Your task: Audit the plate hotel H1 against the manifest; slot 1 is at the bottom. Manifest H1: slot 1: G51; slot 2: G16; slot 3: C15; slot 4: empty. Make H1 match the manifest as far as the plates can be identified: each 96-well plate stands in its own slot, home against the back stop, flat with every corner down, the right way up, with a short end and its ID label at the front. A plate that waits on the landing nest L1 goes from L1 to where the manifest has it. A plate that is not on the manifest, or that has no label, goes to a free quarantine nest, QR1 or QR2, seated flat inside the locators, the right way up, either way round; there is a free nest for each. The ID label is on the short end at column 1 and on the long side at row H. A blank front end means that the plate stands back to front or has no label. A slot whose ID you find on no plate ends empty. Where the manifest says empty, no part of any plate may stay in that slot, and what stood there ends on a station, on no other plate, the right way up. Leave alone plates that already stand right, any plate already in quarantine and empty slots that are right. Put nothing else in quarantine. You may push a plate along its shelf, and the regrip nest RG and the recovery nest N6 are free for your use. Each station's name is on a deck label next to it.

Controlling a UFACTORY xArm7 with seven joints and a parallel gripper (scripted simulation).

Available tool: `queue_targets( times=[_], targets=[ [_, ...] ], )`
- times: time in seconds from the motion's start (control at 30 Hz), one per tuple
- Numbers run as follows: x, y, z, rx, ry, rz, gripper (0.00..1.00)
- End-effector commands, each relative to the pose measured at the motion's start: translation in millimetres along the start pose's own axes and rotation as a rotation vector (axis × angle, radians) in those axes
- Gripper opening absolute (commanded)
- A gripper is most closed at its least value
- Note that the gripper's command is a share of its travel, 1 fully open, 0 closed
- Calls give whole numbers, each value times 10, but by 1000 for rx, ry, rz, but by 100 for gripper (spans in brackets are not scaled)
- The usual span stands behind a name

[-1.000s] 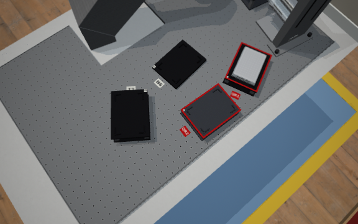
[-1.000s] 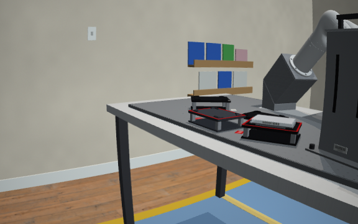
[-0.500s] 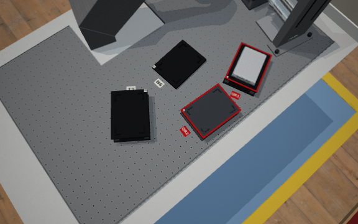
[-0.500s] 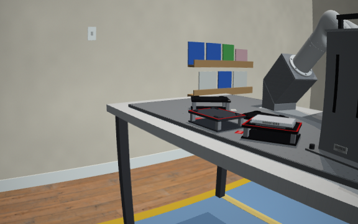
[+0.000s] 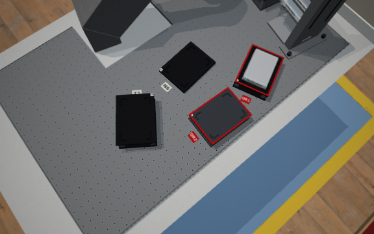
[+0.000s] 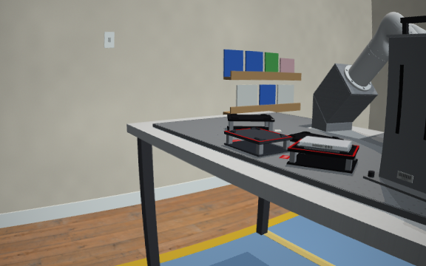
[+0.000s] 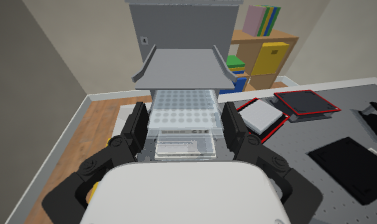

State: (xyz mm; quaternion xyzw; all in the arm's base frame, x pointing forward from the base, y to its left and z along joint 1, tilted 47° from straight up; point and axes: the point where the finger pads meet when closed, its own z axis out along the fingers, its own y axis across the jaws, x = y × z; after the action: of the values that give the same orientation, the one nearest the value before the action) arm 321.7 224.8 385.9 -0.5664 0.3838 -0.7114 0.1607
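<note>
96-well plate (image 7: 182, 116) clamped by its long sides in the gripper (image 7: 183, 131), in front of the hotel's empty shelf (image 7: 183, 69); a second plate (image 7: 185, 145) on the shelf below.

Top view: white plate (image 5: 260, 68) seated in QR1 (image 5: 276, 80) near the bench's far right corner; QR2 (image 5: 221, 116), N6 (image 5: 187, 66) bare.

Exterior: hotel tower (image 6: 413, 114) at right edge.

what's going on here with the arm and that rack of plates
The arm's gripper is at the front of the plate rack, its fingers shut on a clear well plate sitting under the upper shelf. Another plate sits just below. Out on the deck, one red-edged nest already holds a white plate; the other red nest has none.
</note>
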Motion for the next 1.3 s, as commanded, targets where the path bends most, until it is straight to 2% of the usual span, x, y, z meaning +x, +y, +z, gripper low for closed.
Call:
queue_targets(
  times=[0.0, 0.4, 1.27],
  targets=[
    [10, 1, 2, -1, 0, 3, 0],
    [22, 1, 1, -1, 0, 3, 0],
    [21, 1, -399, -1, 0, 3, 0]
  ],
)
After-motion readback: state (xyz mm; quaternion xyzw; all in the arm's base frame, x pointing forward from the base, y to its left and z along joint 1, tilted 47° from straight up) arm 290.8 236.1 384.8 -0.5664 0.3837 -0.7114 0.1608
